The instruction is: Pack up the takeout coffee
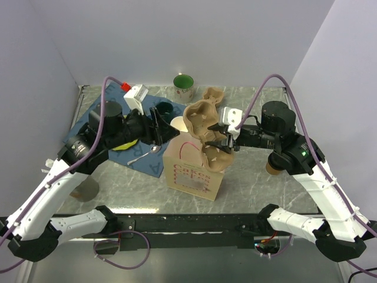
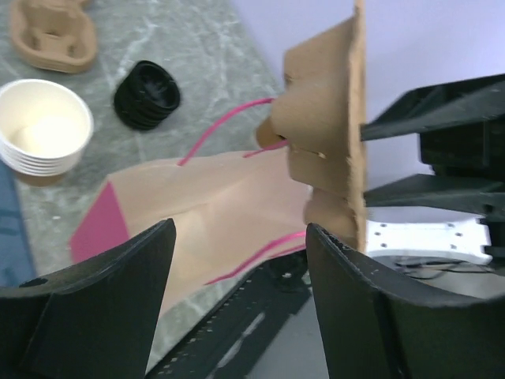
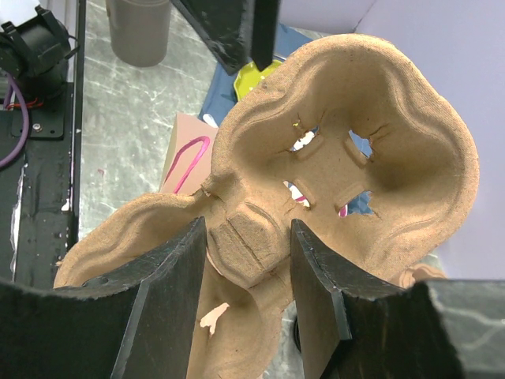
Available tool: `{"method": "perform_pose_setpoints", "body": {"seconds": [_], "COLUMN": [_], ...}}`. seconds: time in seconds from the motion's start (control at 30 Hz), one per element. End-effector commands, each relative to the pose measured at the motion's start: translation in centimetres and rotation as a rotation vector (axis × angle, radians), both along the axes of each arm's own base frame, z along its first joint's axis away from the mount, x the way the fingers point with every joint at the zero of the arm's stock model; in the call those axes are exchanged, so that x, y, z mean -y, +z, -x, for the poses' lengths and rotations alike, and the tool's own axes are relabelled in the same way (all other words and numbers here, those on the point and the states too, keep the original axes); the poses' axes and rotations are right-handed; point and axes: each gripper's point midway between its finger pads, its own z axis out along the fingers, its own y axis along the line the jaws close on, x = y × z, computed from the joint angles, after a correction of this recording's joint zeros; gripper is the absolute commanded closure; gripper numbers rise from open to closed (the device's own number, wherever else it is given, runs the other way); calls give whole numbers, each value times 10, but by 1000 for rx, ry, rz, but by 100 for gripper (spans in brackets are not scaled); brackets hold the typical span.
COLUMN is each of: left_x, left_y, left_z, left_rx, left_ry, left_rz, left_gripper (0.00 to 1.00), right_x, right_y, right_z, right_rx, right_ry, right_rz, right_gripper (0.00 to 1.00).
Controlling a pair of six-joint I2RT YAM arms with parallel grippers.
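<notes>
Coffee (image 1: 272, 168), as far as I can tell, is the brown cup standing on the table (image 1: 259, 188) at the right, mostly hidden behind the right arm, its top not visible. From above, a bag (image 1: 191, 171) stands in the middle, and the right gripper (image 1: 227, 137) holds a pulp carrier (image 1: 199, 121) tilted on edge over the bag's mouth. The left gripper (image 1: 171, 131) is just beside the carrier's left edge, jaws apart.

In the left wrist view, the left gripper (image 2: 241, 237) is spread wide with nothing between its fingers. The bag (image 2: 213, 213) lies beyond them and the carrier (image 2: 331, 134) is seen edge-on at the right. Further off sit black lids (image 2: 147, 95) and stacked cups (image 2: 39, 130).

In the right wrist view, the right gripper (image 3: 246, 237) is clamped on the carrier's (image 3: 379, 158) middle ridge, one finger either side. No coffee shows here.
</notes>
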Motion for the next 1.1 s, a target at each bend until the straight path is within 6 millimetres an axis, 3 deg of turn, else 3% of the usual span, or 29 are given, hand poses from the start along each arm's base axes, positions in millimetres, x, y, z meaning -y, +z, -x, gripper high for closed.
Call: {"method": "perform_pose_setpoints", "body": {"seconds": [0.0, 0.23, 0.5, 0.63, 0.9, 1.07], "left_x": [16, 27, 48, 50, 56, 44], "left_y": [5, -17, -10, -14, -28, -31], "left_z": [13, 11, 33, 40, 60, 76], "left_rx": [-31, 149, 166, 159, 159, 233], "left_ry": [-87, -226, -430, -458, -542, -563], "left_rz": [94, 18, 74, 81, 45, 36], "left_gripper": [27, 30, 38, 36, 72, 82], "right_x": [1, 0, 3, 3, 0, -6], "right_y": [28, 30, 30, 32, 31, 30], "right_z": [5, 7, 5, 4, 7, 6], "right_rx": [77, 79, 101, 119, 146, 164], "right_ry": [13, 27, 11, 8, 48, 94], "right_rz": [-58, -62, -58, -68, -48, -30], "right_gripper": [51, 51, 50, 50, 50, 49]}}
